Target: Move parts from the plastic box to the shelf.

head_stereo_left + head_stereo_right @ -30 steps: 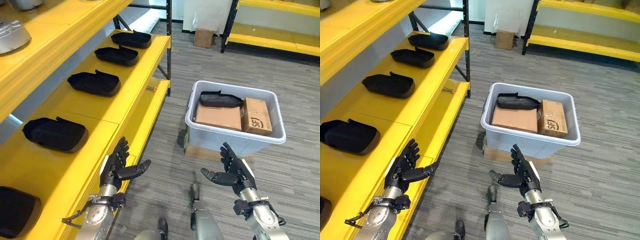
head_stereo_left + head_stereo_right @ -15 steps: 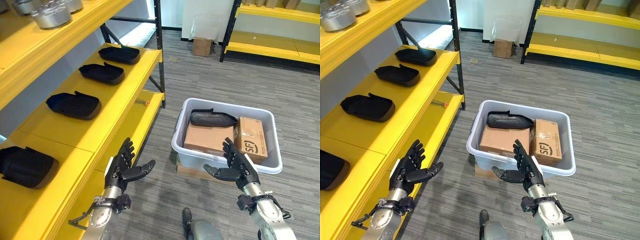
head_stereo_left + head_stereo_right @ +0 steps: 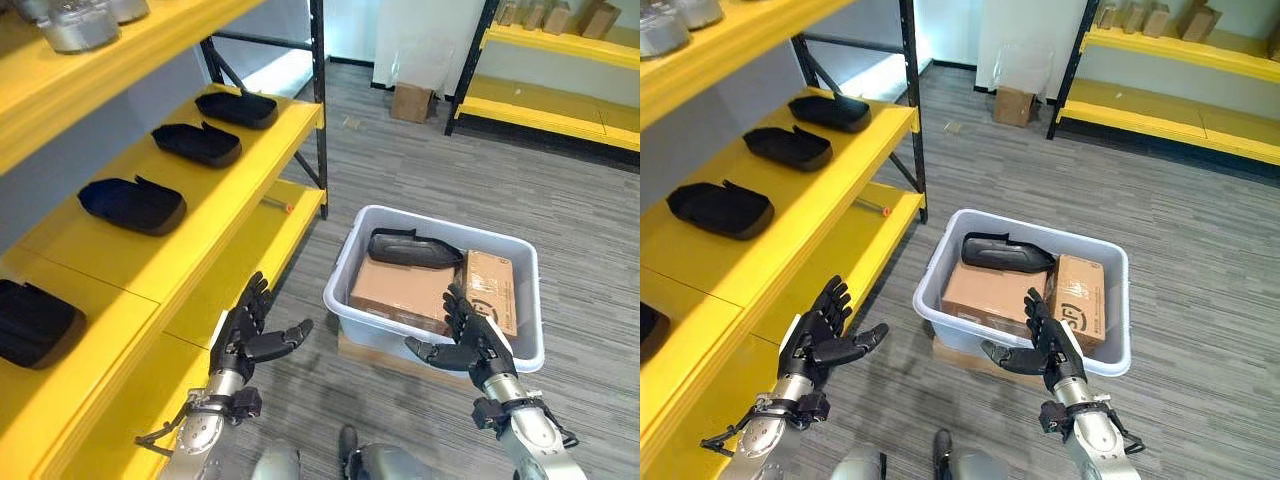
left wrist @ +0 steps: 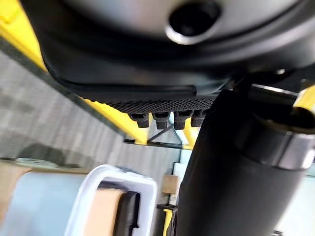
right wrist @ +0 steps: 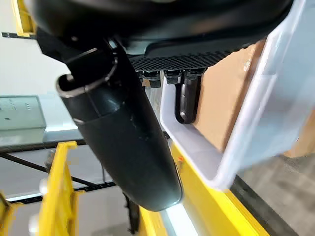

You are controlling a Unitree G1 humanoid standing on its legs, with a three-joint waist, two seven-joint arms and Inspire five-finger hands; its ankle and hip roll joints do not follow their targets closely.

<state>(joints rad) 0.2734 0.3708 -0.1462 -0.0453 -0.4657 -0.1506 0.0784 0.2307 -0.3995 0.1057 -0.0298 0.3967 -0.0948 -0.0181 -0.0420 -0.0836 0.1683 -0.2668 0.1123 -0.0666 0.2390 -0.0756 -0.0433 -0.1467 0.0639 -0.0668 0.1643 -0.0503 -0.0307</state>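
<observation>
Hiding perhaps more parts, cardboard boxes (image 3: 402, 289)

Overall: bright, even indoor light, no dim corners.
Brightest spot: a pale patch on the floor (image 3: 400, 150) by the wall, behind the far upright of the shelf (image 3: 200, 200).
Shadows: soft and short. They are faint beside the black parts (image 3: 132, 203) and darker under the plastic box (image 3: 370, 325).
Glare: a mild sheen on the metal parts (image 3: 70, 25) on the top level and on the box's rim.

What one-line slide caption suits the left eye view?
Both open hands, left and right, face a plastic box holding a black part beside yellow shelves.
</observation>
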